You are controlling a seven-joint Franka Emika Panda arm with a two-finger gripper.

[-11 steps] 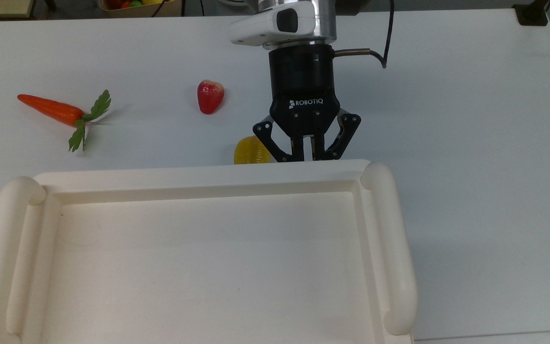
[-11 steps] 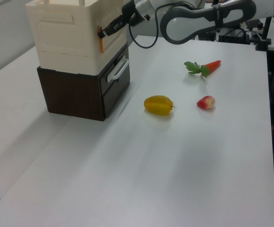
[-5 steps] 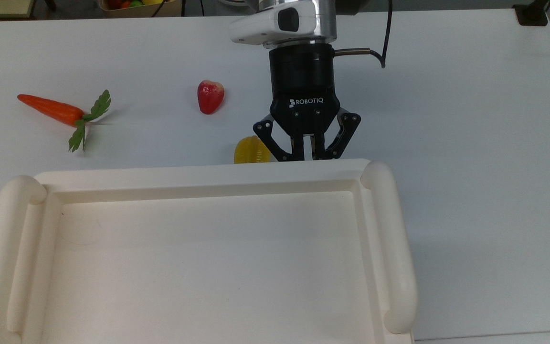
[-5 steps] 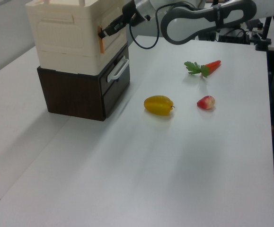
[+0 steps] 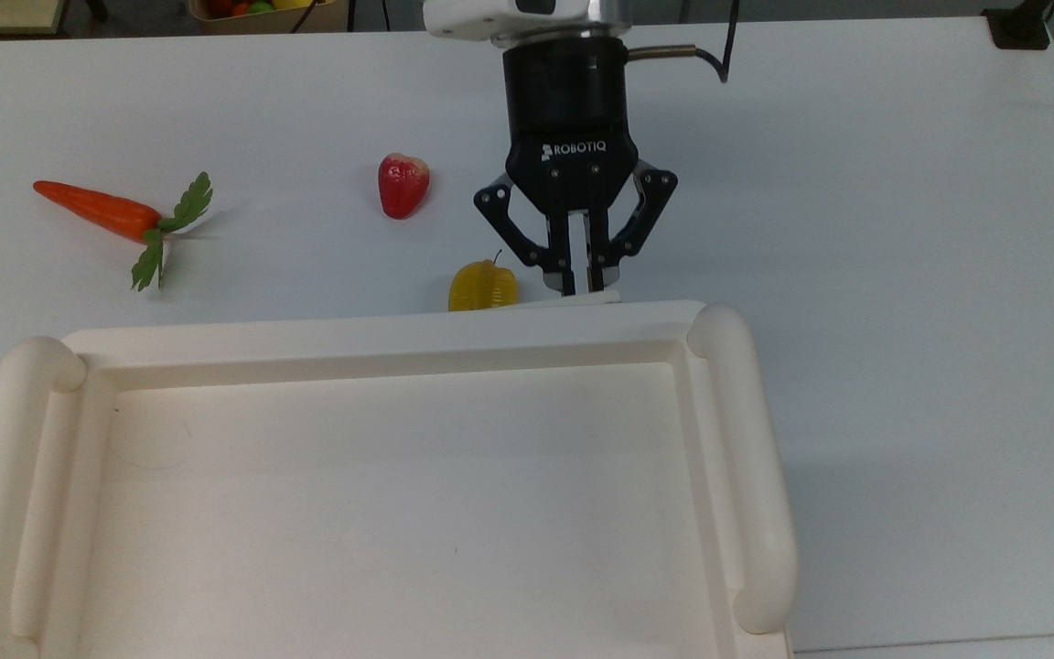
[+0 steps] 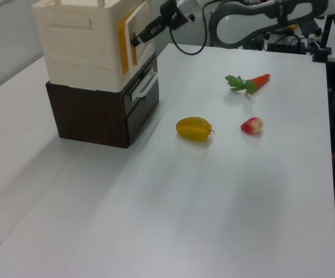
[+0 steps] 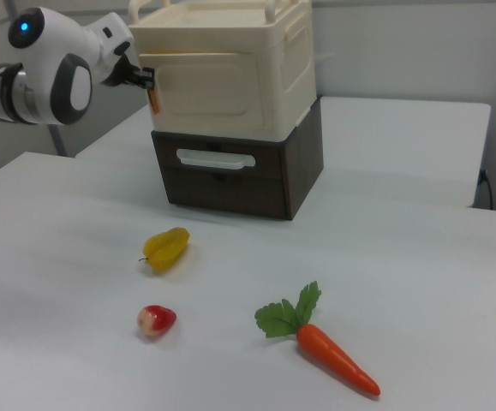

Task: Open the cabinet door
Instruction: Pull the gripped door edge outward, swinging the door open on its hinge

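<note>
Fingers: black fingers [image 5: 570,265] stand narrow, pinched on the orange-brown handle near the free edge of the cabinet door [image 6: 138,23]; gripper [image 5: 579,284] sits upper centre of the top view, just above the cabinet's front rim.
Door: cream-white panel, partly swung out from the front of the cabinet [image 7: 230,73]; an orange strip shows at the gap in the left view, upper left of frame. In the top view a thin white sliver of the door edge lies at the fingertips.
Cabinet: cream unit stacked on a dark brown drawer base [image 7: 230,184] with a white handle; stands on the counter [image 5: 902,275].
Other items: yellow star fruit [image 5: 483,286] on the counter near the base; strawberry [image 5: 403,184] and carrot [image 5: 106,210] well apart from it.
Stage (judged): opening is under way, door not yet wide.
Risk (judged): grip is on a thin handle, so a straight pull rather than an arc about the hinge could slip the fingers off, or drag the light upper unit off its base.
</note>
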